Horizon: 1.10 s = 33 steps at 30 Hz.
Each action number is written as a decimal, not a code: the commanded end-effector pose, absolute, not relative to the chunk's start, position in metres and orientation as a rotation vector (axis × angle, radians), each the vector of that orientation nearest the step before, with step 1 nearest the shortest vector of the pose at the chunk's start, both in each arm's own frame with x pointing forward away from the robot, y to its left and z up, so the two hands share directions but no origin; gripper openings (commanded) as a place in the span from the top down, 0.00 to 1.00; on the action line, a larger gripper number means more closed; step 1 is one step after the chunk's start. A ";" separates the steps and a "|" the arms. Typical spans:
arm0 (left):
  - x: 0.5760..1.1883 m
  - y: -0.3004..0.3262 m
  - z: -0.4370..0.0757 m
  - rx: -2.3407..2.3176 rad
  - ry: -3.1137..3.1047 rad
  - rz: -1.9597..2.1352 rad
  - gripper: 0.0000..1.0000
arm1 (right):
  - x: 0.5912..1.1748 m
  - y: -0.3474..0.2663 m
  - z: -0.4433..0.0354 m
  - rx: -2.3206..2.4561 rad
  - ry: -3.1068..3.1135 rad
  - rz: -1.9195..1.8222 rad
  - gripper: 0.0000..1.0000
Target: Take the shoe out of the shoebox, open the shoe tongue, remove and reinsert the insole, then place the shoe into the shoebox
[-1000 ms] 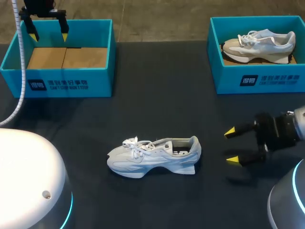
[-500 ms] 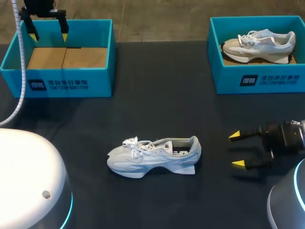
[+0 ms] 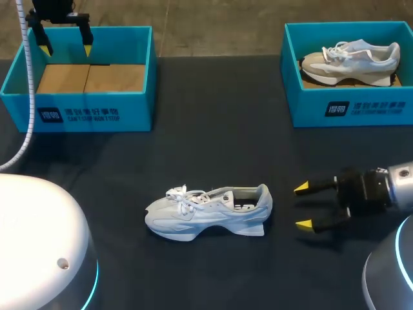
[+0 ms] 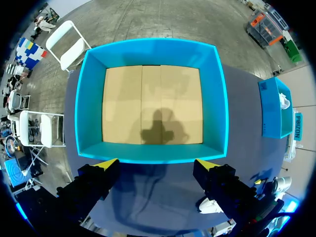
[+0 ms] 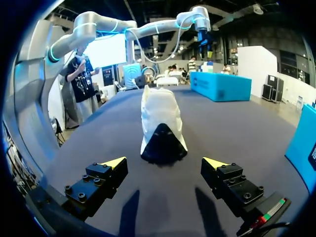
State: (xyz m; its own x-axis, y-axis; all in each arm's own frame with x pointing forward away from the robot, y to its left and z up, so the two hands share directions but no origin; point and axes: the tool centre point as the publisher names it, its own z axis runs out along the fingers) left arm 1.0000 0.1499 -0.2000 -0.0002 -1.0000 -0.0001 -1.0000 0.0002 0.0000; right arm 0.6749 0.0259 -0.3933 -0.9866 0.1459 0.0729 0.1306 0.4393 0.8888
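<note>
Dark tabletop carries our shoe upright on its sole near the middle, heel towards our right gripper, which stands wide open and empty, near the heel but not touching it. We judge the main risk to be a shove: if one finger meets the heel before the other, the light shoe could slide or tip over. Our left gripper hangs open and empty over the empty shoebox.

Item count:
- Shoeboxes: two, both teal and open-topped, the left shoebox and the right shoebox.
- Shoes: two, both white, the loose shoe on the desk and the boxed shoe.
- Tools: two, the left tool and the right tool.
</note>
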 end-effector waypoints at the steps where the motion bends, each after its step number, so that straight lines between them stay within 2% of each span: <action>1: 1.000 0.150 -0.200 -2.221 2.222 0.000 0.00 | 0.678 0.040 -0.402 0.257 2.652 1.653 0.00; 33: 1.000 0.150 -0.200 -2.221 2.222 0.000 0.00 | 0.684 0.112 -0.412 0.232 2.643 1.749 0.00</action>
